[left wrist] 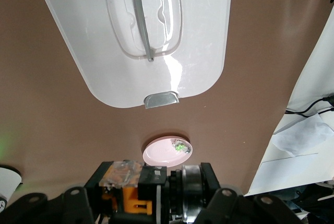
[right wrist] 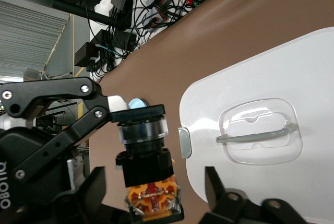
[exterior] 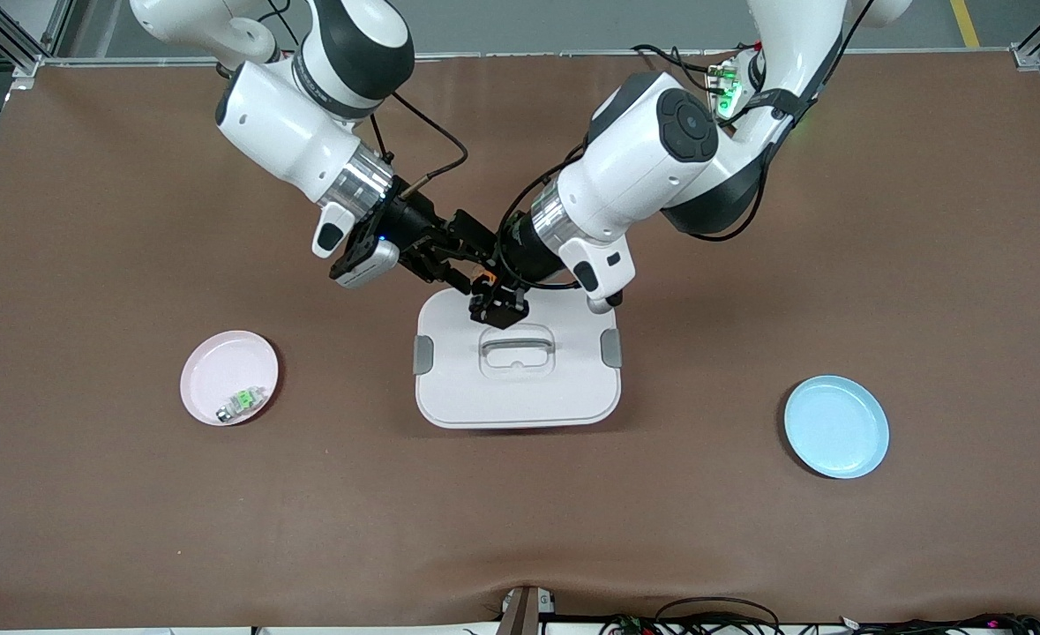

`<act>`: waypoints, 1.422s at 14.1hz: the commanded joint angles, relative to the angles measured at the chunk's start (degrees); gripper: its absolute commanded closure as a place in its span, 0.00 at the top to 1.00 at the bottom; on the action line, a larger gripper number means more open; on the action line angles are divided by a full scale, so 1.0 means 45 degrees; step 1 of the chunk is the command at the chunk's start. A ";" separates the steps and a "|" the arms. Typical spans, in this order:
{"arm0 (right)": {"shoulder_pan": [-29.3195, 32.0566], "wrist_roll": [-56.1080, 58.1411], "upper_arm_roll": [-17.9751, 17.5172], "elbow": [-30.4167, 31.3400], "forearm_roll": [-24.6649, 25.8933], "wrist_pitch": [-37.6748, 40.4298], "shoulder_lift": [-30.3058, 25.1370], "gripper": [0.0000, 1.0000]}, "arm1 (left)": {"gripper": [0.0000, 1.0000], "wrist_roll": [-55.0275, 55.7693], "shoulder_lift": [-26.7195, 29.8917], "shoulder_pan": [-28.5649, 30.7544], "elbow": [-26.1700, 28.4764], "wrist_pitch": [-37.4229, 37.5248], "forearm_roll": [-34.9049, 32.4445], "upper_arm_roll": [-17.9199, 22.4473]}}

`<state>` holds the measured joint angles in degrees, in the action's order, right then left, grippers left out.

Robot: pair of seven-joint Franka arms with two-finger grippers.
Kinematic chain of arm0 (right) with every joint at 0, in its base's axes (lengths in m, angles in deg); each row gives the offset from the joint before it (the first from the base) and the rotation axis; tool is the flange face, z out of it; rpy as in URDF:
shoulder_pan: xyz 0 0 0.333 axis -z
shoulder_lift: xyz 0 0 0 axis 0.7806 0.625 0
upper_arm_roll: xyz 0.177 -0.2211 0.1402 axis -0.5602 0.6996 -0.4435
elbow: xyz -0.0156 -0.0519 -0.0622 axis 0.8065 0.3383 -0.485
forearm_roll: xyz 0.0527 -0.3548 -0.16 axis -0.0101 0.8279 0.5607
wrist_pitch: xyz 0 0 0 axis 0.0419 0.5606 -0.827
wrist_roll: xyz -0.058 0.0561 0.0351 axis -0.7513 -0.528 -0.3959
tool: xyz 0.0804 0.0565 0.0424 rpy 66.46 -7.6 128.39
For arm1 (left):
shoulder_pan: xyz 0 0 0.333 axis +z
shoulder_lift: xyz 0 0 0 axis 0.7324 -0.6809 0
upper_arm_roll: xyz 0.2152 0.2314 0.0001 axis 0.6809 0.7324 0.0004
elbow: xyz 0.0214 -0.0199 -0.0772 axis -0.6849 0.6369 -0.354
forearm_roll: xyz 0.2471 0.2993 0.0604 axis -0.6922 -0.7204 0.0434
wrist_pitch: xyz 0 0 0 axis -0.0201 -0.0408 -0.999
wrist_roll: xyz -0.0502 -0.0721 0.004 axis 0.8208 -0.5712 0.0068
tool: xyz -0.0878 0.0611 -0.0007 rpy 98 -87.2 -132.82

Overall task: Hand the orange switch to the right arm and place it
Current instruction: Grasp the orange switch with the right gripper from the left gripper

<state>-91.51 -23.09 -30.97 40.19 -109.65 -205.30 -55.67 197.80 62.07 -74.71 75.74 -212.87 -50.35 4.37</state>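
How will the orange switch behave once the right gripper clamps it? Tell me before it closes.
The orange switch looks like a rigid stack of hard parts, so it should not flex. Its smooth round collar may slip or twist between the fingers. It is small, probably light, and hangs over the white lid in the left gripper, with the right gripper around it, so a loose grip could drop it.

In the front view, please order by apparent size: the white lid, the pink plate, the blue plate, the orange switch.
1. white lid
2. blue plate and pink plate: look about alike, not ranked
3. orange switch, smallest, held above the lid
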 commanded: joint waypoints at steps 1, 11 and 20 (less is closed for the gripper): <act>-0.0325 -0.0002 0.0110 -0.0328 -0.0346 0.0049 0.0157 0.00 | 0.36 0.0032 -0.0048 -0.0074 -0.0143 -0.0129 -0.0176 0.0042; -0.0170 0.0231 0.0130 -0.0386 -0.0131 0.0224 0.0157 0.00 | 0.93 0.0032 -0.0028 -0.0054 -0.0162 -0.0110 -0.0196 0.0081; 0.2600 0.2370 0.0208 -0.1636 0.6326 0.6838 0.0098 0.00 | 1.00 -0.0084 0.0089 0.0316 -0.0143 -0.0090 -0.0234 0.0236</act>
<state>-83.09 -18.00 -29.47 34.55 -86.70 -180.14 -55.41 197.65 62.11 -73.85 75.51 -213.27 -50.53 4.83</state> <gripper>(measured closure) 0.577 0.000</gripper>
